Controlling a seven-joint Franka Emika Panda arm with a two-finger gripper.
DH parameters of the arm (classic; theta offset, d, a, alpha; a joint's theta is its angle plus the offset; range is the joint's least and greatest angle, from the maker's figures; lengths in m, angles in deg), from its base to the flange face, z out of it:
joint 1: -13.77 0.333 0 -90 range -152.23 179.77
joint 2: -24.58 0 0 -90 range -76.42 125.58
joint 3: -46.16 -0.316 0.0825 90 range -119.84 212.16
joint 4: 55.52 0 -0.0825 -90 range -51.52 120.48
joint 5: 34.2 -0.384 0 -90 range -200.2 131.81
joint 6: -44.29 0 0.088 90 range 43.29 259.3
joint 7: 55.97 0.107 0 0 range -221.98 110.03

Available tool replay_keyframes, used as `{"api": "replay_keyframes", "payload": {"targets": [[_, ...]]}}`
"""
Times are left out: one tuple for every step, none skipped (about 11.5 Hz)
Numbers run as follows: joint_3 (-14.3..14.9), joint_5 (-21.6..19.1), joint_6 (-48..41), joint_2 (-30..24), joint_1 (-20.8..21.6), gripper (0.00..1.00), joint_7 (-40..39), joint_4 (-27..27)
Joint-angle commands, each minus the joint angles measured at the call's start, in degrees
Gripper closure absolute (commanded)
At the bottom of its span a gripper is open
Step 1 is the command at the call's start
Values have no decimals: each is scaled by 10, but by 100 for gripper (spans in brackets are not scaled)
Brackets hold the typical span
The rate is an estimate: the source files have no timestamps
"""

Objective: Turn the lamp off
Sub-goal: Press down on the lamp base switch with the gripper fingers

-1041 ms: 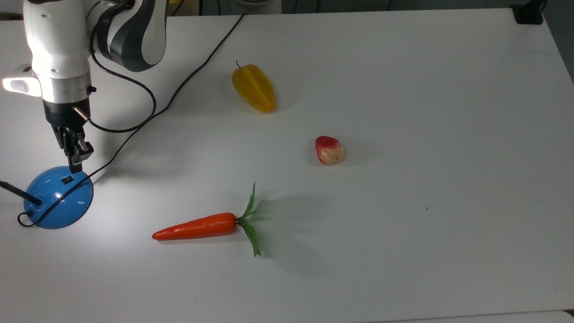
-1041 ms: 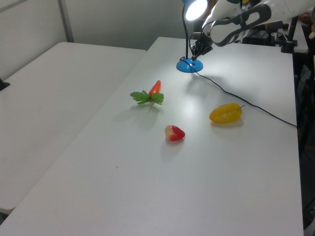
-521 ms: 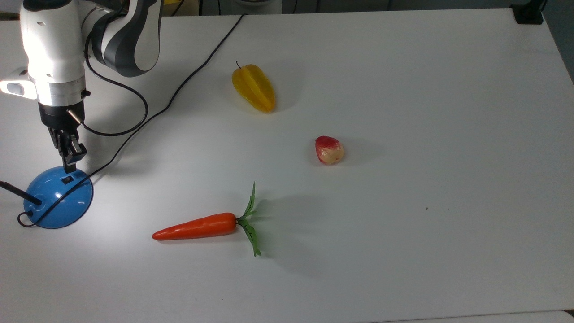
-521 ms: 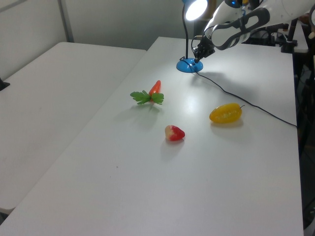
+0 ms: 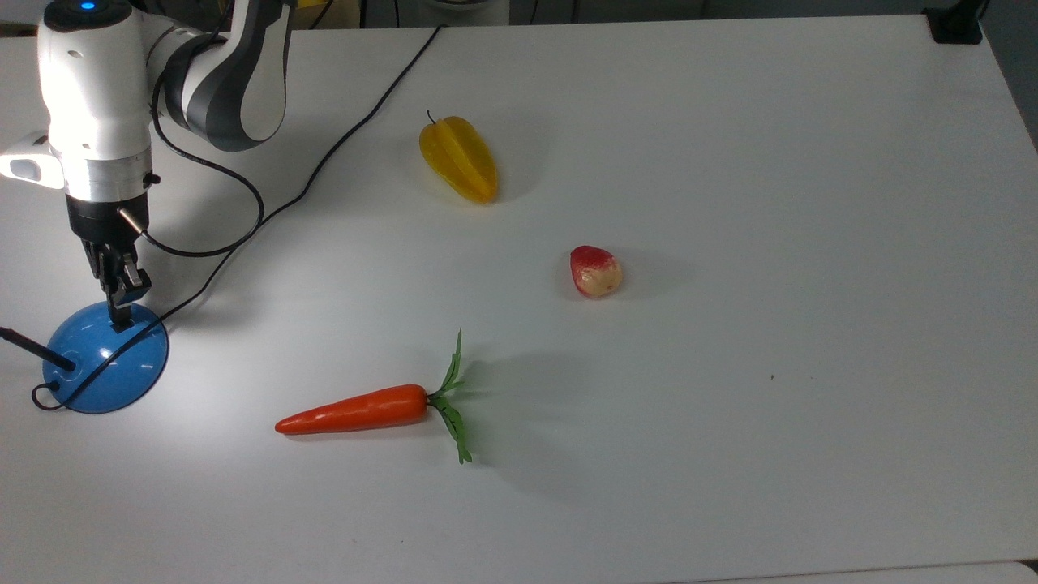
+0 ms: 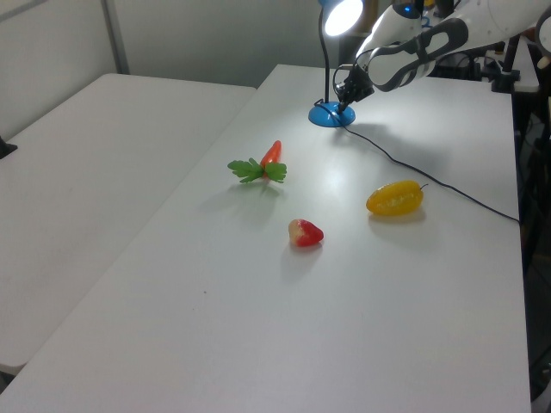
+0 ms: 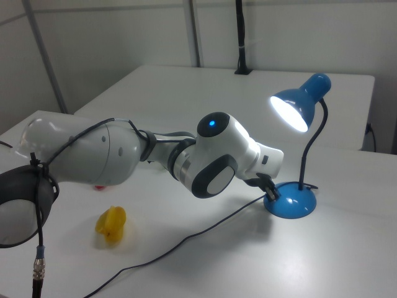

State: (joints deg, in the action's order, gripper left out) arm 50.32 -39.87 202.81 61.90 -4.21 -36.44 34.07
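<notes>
The lamp's blue dome base (image 5: 105, 365) sits at the top view's left edge, its thin black stem (image 5: 32, 347) leaning off to the top view's left. My gripper (image 5: 122, 319) points down, shut, with its tips on the top of the dome where the black rocker switch lies, so the switch is covered. In the right view the gripper (image 7: 272, 193) touches the near left side of the base (image 7: 293, 202), and the blue lamp head (image 7: 298, 103) shines bright. The left view has the gripper (image 6: 344, 104) at the base (image 6: 331, 115).
The lamp's black cord (image 5: 324, 160) runs from the base toward the top view's upper edge. An orange carrot (image 5: 357, 411), a yellow star fruit (image 5: 458, 158) and a red-and-cream fruit (image 5: 596, 272) lie on the white table (image 5: 770, 243), all to the top view's right of the lamp.
My gripper has shifted toward the top view's left and its tips have come onto the dome over the switch. The lamp is still lit.
</notes>
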Motion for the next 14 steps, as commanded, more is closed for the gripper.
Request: {"api": "replay_keyframes", "payload": {"targets": [[3, 5, 10, 29, 3, 100, 4, -33], [3, 5, 10, 31, 4, 100, 4, -33], [3, 5, 10, 31, 4, 100, 3, -32], [3, 6, 11, 31, 4, 100, 2, -29], [3, 6, 12, 34, 5, 100, 2, -28], [3, 11, 19, 37, 6, 100, 2, -27], [3, 16, 25, 38, 6, 100, 2, -24], [3, 18, 27, 38, 7, 100, 2, -18], [3, 18, 27, 37, 7, 100, 2, -18], [3, 18, 26, 35, 6, 100, 2, -17], [2, 18, 24, 28, 5, 100, 2, -15], [1, 19, 22, 12, 5, 100, 1, -1], [-1, 18, 20, -9, 5, 100, -10, 17], [-2, 18, 18, -32, 5, 100, -17, 39]]}}
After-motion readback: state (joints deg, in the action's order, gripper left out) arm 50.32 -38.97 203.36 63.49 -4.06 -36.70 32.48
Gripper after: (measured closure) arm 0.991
